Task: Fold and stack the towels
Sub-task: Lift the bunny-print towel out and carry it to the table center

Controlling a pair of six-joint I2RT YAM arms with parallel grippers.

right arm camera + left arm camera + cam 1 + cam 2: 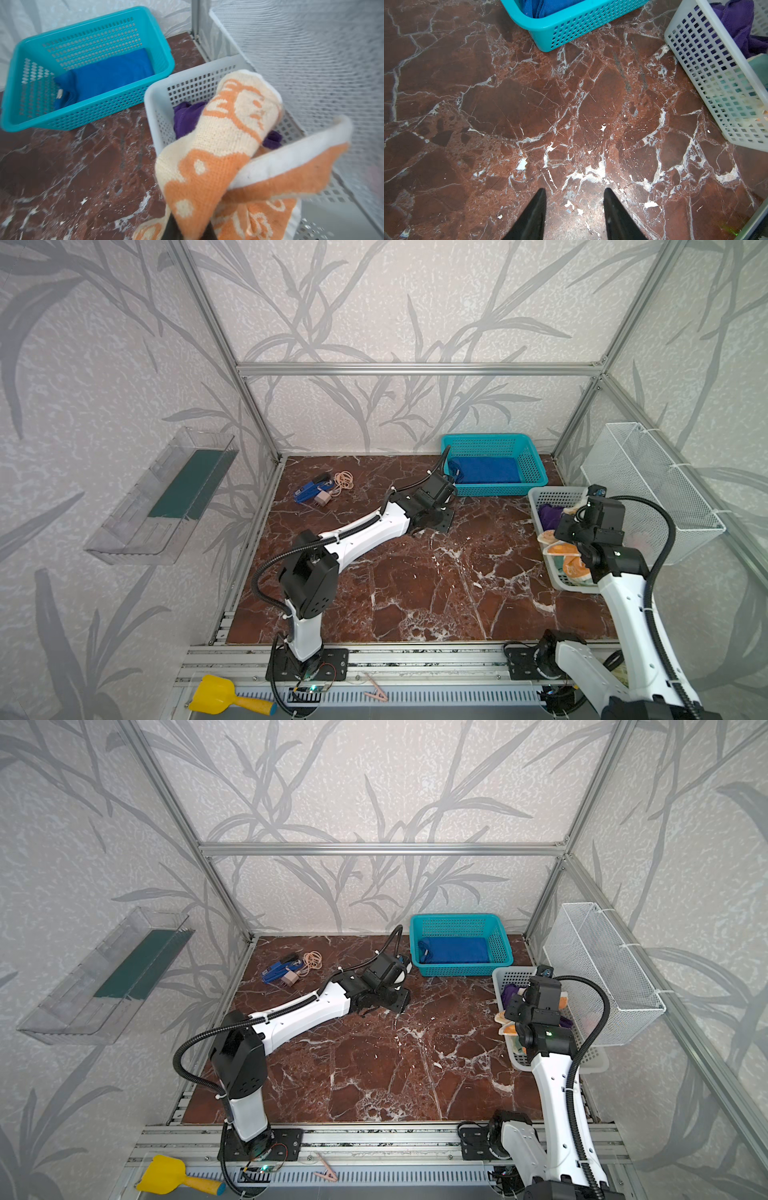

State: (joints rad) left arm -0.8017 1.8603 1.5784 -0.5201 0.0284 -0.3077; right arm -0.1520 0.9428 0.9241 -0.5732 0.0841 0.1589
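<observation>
Now the right pincer (190,229) pinches the orange rabbit-print terry towel (218,145) over the white plastic mesh basket (193,85) at right; bare marbled counter (508,104) lies to its left, nearer the spread, empty left pincer (574,194).

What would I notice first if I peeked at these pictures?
The orange rabbit towel grabs the eye: the right gripper pinches it, all bunched up, at the white basket on the right. At the back of the table, a bright teal basket holds a folded blue towel. The left gripper hangs open over bare marble.
</observation>
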